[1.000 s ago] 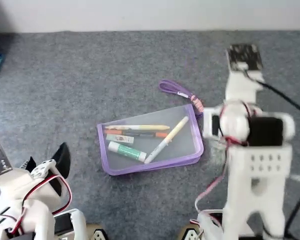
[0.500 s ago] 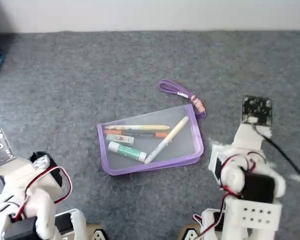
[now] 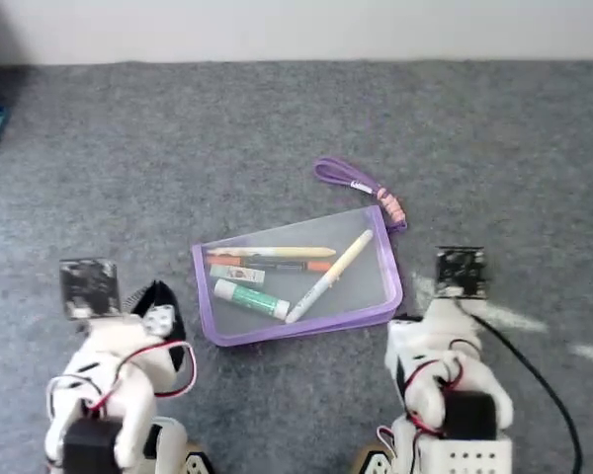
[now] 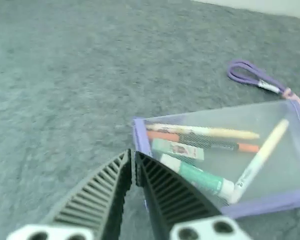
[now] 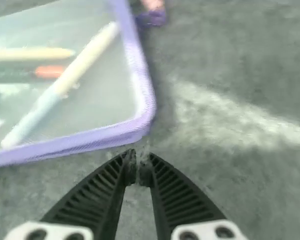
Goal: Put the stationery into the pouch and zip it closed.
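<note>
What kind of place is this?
Probably a robot practice bench rather than a school desk. The table is covered in grey carpet, a small white left arm and right arm sit side by side, and a see-through purple pouch of pens lies before them.

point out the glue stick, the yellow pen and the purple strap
glue stick [image 3: 255, 299], high view, on the middle of its green body
yellow pen [image 3: 328, 276], high view, midway along its barrel
purple strap [image 3: 348, 181], high view, on the band near its pale tag
</note>
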